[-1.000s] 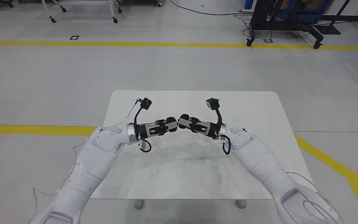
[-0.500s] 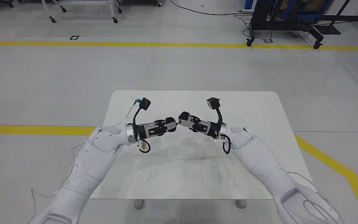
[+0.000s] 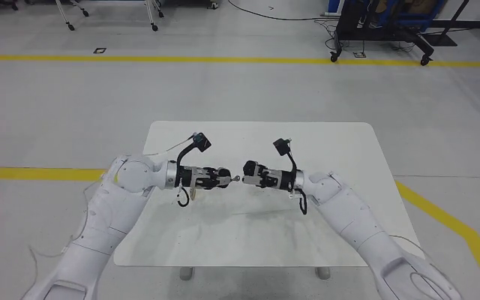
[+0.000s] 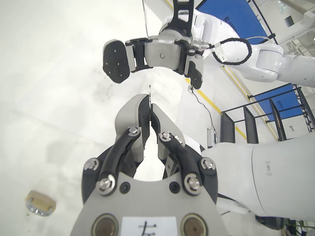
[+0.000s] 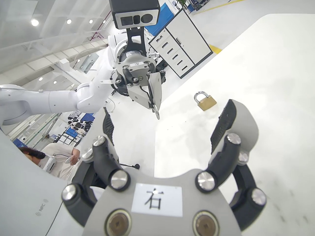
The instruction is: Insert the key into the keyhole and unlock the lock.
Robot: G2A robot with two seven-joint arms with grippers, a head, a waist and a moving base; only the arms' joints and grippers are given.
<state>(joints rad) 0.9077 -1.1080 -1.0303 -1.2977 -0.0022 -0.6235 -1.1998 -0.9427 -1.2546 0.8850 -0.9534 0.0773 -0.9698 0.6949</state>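
My left gripper (image 3: pixel 227 178) is shut on a small silver key (image 4: pixel 149 92), which sticks out past its fingertips toward the other arm; the key (image 5: pixel 156 114) hangs just beyond the left gripper (image 5: pixel 153 104) in the right wrist view. My right gripper (image 5: pixel 169 121) faces it a short way off, open and holding nothing, with its jaws wide apart. From the left wrist the right gripper (image 4: pixel 156 74) is just beyond the key tip. A brass padlock (image 5: pixel 205 101) with a silver shackle lies on the white table (image 3: pixel 337 150), under the left arm (image 3: pixel 193 193).
The padlock (image 4: pixel 40 205) lies flat behind my left gripper, toward the table's left half. The tabletop carries dark scuff marks near its middle. Yellow floor lines and racks lie beyond the table edges.
Both grippers, which met tip to tip above the table's middle, have shifted toward the front edge and drawn slightly apart. The key stays in the left gripper.
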